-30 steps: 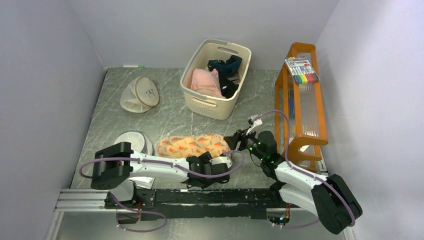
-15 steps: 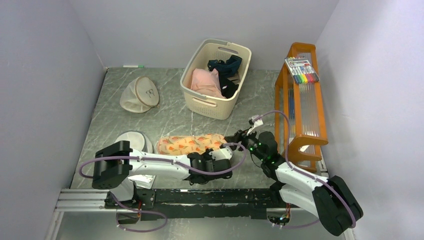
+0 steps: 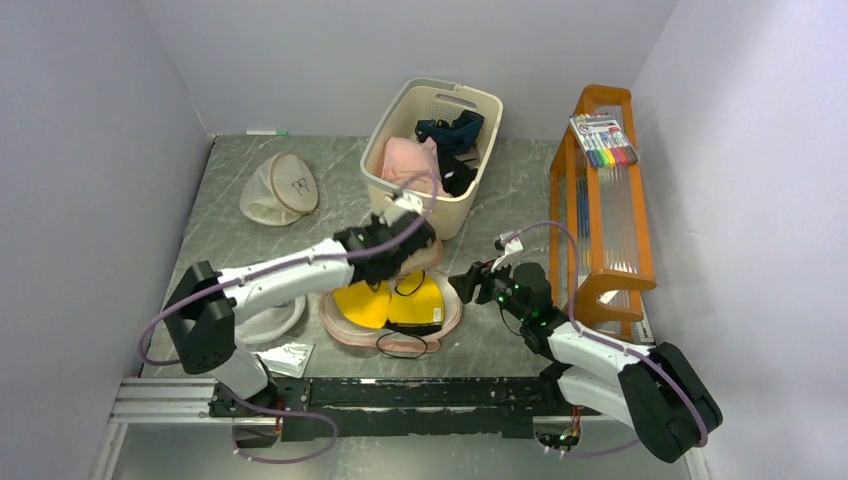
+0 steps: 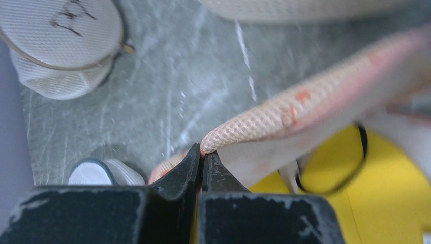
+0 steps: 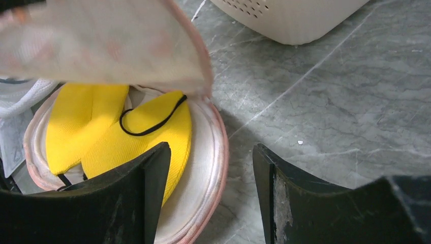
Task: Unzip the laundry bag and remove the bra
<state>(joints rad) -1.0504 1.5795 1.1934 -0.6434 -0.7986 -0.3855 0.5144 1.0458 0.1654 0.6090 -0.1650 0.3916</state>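
The peach-pink laundry bag lies unzipped near the table's front. Its top flap is lifted back toward the basket. My left gripper is shut on the flap's mesh edge, pinched at the fingertips. Inside the open bag lies the bra, yellow cups with a thin black strap, also showing in the left wrist view and the right wrist view. My right gripper stands open at the bag's right rim, low over the table, holding nothing.
A cream basket with pink and navy garments stands just behind the lifted flap. A beige round bag lies at the back left. A white mesh bag sits under the left arm. An orange rack lines the right side.
My left gripper has shut on the bag's edge and swung up and back toward the basket, peeling the top flap open and baring the yellow bra. The right arm has stayed put.
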